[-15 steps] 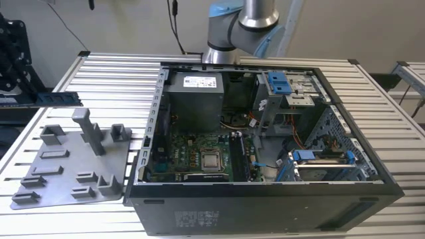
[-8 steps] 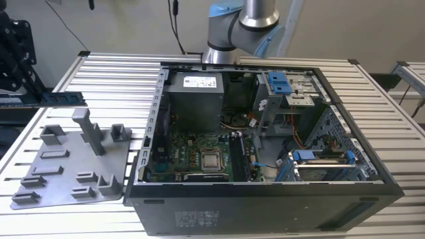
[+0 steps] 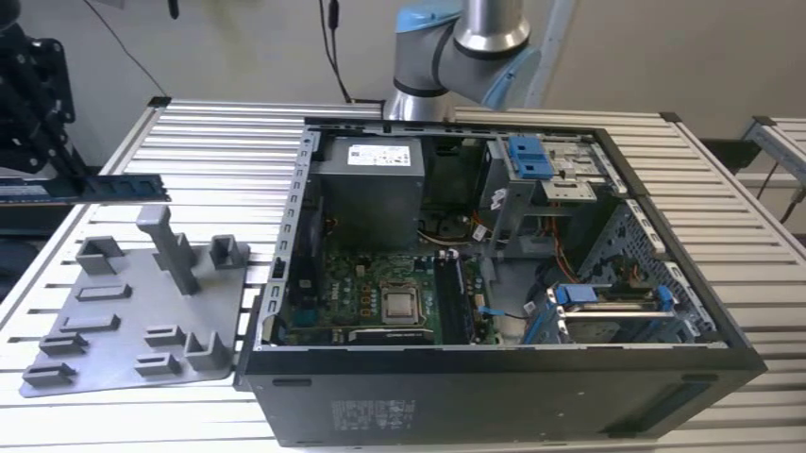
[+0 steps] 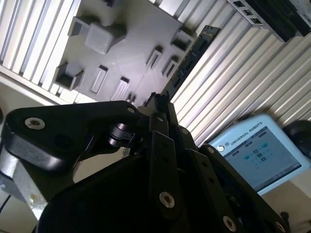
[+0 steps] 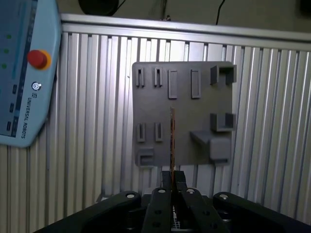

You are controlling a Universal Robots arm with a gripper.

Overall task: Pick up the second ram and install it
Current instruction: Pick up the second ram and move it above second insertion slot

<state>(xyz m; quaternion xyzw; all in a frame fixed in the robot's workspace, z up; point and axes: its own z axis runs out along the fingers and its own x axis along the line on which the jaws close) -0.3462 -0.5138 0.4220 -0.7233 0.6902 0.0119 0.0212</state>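
The tool [image 5: 173,179] grips the second ram [image 5: 171,138] near its middle, above the grey plate [image 5: 194,126].

ram [image 3: 94,189] over fixture plate [image 3: 126,326] on table [image 3: 214,142], computer case [image 3: 504,401] beside

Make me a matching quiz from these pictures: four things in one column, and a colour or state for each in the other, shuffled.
Things:
1. second ram
2. fixture plate
3. computer case
4. teach pendant

Colour or state:
A. lying open
B. pale blue
C. held in the gripper
D. grey

Pairs: 1-C, 2-D, 3-A, 4-B.
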